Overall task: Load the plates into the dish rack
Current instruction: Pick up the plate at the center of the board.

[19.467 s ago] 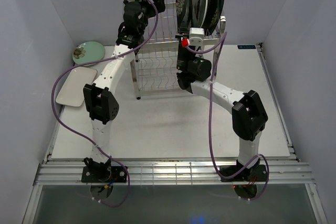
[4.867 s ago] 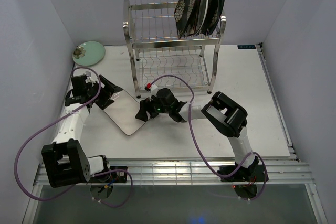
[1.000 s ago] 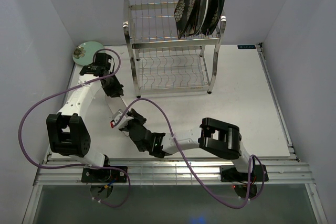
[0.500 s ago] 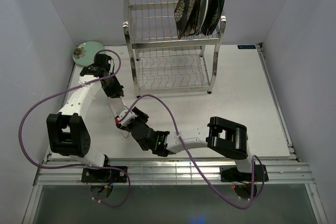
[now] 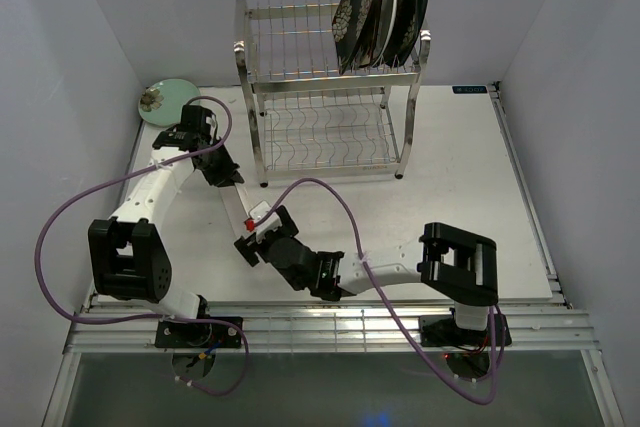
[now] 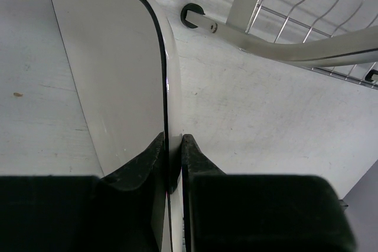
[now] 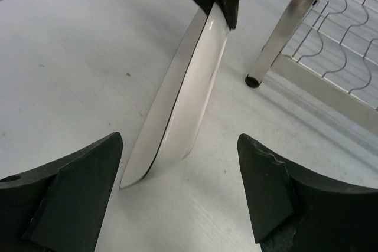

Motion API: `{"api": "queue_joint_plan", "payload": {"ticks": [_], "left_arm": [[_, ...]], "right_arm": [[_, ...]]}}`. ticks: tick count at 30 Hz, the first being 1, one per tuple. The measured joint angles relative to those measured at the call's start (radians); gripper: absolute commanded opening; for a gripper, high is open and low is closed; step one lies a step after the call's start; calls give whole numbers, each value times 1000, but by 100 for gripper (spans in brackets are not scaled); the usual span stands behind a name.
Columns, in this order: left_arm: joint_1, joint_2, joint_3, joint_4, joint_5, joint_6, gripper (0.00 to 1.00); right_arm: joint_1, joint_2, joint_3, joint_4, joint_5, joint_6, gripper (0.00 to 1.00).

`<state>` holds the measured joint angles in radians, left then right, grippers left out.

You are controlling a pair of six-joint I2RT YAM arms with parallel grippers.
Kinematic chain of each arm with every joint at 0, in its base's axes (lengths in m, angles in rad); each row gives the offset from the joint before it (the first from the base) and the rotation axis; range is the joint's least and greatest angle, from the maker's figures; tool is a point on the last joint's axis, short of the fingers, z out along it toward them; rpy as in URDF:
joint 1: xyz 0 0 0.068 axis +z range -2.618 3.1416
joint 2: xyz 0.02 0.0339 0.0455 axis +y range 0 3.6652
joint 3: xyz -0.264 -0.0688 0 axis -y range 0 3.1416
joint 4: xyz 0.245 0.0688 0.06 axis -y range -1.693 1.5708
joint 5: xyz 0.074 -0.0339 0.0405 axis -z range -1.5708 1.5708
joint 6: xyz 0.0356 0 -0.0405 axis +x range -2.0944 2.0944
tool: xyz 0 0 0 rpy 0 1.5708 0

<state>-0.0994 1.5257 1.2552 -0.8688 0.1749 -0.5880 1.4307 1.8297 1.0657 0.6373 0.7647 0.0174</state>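
One white rectangular plate (image 7: 184,81) stands on edge on the table (image 5: 450,197) near the dish rack (image 5: 320,77), its rim pinched by the left gripper (image 6: 172,146). The right gripper (image 7: 177,172) is spread wide, facing its free end. Best lift it upright, lined up with a slot.

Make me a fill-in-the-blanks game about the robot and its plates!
The left hand pinches a plate coloured ___.
The right hand is wide ___.
The round plate lying flat is pale ___.
Plates in the dish rack stand on its ___ shelf.
Missing: white, open, green, top.
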Motion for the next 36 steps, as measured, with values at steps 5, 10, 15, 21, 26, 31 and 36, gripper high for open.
{"api": "queue_joint_plan", "payload": {"ticks": [5, 10, 15, 21, 26, 31, 36], "left_arm": [[0, 0, -1, 25, 36, 1, 0], [0, 0, -11, 45, 66, 1, 0], [0, 0, -28, 70, 103, 2, 0], [0, 0, -32, 90, 126, 3, 0], [0, 0, -33, 92, 126, 3, 0], [0, 0, -33, 92, 129, 0, 0], [0, 0, -33, 95, 133, 0, 0]], "right_arm": [[-4, -6, -101, 39, -31, 61, 85], [-4, -6, -201, 151, -35, 97, 84], [-5, -2, -299, 334, -36, 107, 83], [-10, 47, -314, 521, -89, 106, 83], [-10, 56, -337, 592, -116, 112, 84], [-11, 63, -337, 612, -117, 131, 84], [-11, 113, -334, 630, -117, 143, 83]]}}
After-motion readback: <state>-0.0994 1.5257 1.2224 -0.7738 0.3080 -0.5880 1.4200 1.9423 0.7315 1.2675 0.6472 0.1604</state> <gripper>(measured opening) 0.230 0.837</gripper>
